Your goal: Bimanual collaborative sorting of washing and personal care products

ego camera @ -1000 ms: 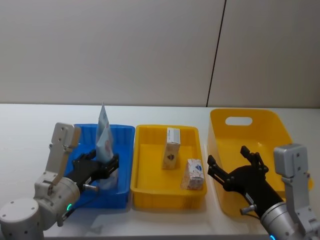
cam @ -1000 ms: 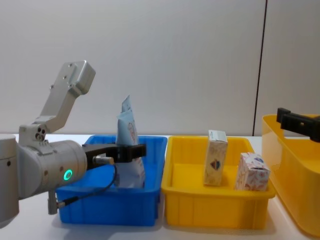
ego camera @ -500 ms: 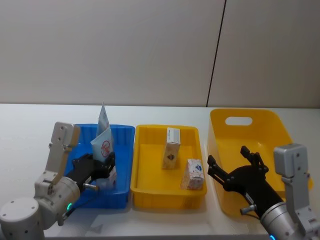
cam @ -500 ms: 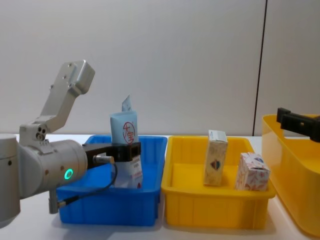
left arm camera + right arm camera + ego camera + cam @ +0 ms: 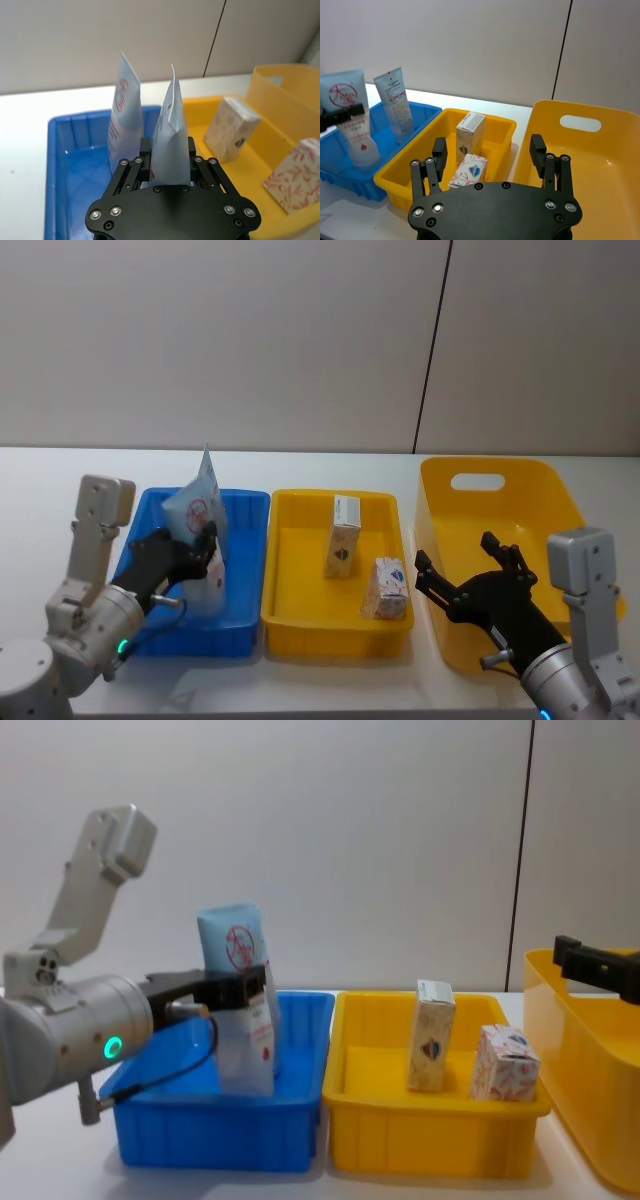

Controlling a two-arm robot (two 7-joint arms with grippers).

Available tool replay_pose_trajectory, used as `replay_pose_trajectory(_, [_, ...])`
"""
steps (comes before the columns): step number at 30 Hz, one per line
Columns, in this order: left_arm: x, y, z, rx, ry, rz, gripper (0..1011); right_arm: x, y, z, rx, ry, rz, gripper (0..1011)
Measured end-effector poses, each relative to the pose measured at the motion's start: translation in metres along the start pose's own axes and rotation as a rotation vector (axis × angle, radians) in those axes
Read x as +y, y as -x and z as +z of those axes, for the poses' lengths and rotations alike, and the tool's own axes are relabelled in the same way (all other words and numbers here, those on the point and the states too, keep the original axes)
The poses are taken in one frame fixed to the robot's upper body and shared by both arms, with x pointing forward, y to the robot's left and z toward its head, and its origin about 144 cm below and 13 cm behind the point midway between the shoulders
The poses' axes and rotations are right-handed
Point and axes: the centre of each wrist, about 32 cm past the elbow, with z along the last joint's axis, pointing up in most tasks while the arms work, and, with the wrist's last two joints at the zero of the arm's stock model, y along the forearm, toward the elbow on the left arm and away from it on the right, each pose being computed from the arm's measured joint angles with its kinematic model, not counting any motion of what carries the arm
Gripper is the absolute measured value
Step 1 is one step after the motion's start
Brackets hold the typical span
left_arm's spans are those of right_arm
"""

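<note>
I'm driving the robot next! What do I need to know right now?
Left gripper: shut on the red-logo tube, held tilted over the blue tray.
Right gripper: open, idle over the big yellow bin.
The other tube stands in the blue tray; two cartons stand in the yellow tray.
Done: tubes and cartons look separated.
Left: probably set the held tube down and let go.

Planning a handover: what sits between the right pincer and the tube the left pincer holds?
Head view: the yellow tray holding two cream cartons, between the right pincer and the tube in the left pincer.
</note>
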Motion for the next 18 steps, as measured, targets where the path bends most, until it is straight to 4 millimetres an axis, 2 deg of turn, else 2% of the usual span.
replay_pose_trajectory(18, [0.013, -0.013, 0.039, 0.001, 0.206, -0.108, 282, 0.000, 0.000, 0.000, 0.000, 0.000, 0.000, 1003])
